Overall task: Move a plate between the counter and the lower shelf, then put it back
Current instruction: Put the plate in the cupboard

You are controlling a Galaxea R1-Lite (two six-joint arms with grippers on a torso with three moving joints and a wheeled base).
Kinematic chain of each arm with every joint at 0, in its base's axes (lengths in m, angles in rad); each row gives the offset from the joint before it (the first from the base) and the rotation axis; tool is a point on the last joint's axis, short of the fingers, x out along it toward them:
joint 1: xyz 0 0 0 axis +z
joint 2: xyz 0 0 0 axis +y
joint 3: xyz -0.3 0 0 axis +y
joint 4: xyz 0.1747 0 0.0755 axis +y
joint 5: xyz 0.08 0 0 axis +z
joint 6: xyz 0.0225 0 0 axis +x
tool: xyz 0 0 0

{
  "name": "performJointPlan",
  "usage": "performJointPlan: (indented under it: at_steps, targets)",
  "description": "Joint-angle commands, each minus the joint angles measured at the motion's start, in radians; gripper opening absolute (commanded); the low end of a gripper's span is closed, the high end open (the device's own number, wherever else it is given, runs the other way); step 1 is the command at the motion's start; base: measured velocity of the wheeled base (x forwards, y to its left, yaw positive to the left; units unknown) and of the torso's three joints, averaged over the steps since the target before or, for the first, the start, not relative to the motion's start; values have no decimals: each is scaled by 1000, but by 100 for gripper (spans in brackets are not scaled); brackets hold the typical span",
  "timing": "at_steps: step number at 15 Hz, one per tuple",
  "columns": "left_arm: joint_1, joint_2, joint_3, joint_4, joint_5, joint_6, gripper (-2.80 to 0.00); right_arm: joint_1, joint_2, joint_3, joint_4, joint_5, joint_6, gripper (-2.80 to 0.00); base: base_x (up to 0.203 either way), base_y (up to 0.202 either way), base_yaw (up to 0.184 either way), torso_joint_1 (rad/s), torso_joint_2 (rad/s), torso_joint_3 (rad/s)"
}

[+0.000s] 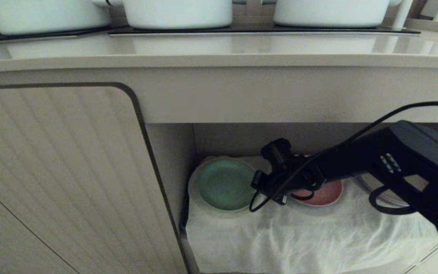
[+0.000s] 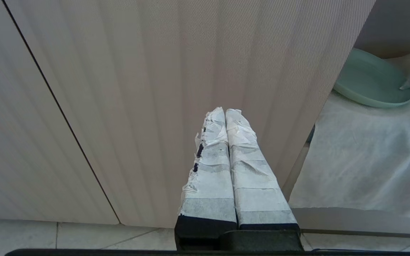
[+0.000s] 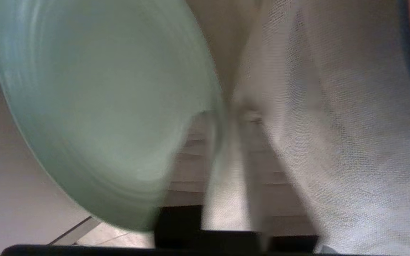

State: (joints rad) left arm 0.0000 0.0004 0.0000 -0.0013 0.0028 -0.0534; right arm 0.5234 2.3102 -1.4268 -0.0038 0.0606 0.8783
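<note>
The mint-green plate [image 1: 224, 184] lies flat on the white cloth at the left end of the lower shelf [image 1: 299, 236]. My right gripper [image 1: 255, 184] reaches into the shelf from the right, its tips at the plate's right rim. In the right wrist view the plate [image 3: 94, 106] fills one side. The right gripper [image 3: 233, 113] has its fingers slightly apart, with cloth showing between them and the rim at their tips. The left wrist view catches the plate [image 2: 368, 80] too. My left gripper [image 2: 225, 112] is shut and empty, facing the cabinet door. The counter [image 1: 219, 57] runs above.
A pink plate [image 1: 325, 194] lies right of the green one, partly behind my right arm. Another pale plate [image 1: 378, 190] sits further right. White pots [image 1: 177, 13] stand on the counter's black cooktop. A ribbed cabinet door [image 1: 59, 171] closes the space left of the shelf.
</note>
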Motion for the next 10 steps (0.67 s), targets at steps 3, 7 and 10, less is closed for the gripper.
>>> performJointPlan:
  at_steps: [3,7,10]
  targets:
    - [0,0,0,0,0,-1,-280,4,0,0,-2,-28,8,0,0,0,0,0,0,0]
    - [0,0,0,0,0,0,-280,6,-8,2,1,-28,8,0,0,0,0,0,0,0]
    - [0,0,0,0,0,0,-280,6,-25,12,4,-28,8,0,0,0,0,0,0,0]
